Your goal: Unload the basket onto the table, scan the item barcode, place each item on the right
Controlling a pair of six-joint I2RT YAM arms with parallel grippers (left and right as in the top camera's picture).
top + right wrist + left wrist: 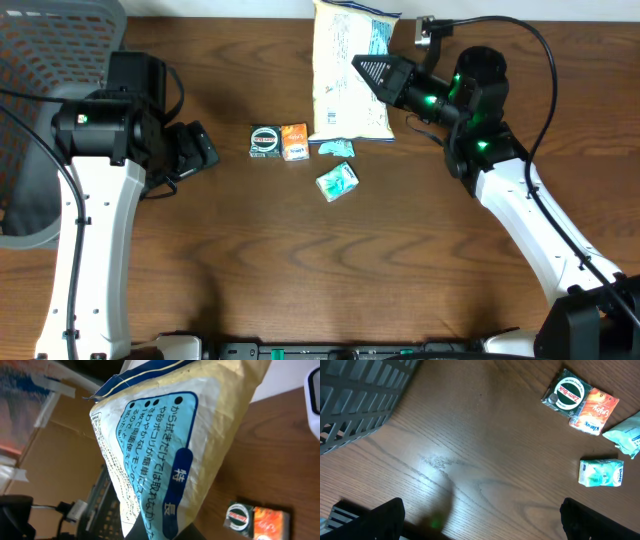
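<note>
**Item:** bag (349,72), large, pale yellow, with a blue-panelled label.

**Location:** far side of the table (250,260), right of centre, beyond the small goods.

**Held by:** my right gripper (368,70), clenched on the bag's right edge. I judge the edge grip is meant to leave the printed faces uncovered for a scan.

**Orientation:** the long axis runs from the far table edge toward me. The near end stops just beside a teal packet (337,149). In the right wrist view the blue panel faces my camera, tilted. I cannot make out a barcode.

**Left gripper** (480,522): released, jaws wide and empty, over bare wood left of the goods. I judge it is parked clear.

**Also present:**
- Zam-Buk box (265,141), touching an orange box (294,142)
- second teal packet (337,182)
- grey basket (50,40)
- small cabled device (428,30), purpose unclear
</note>
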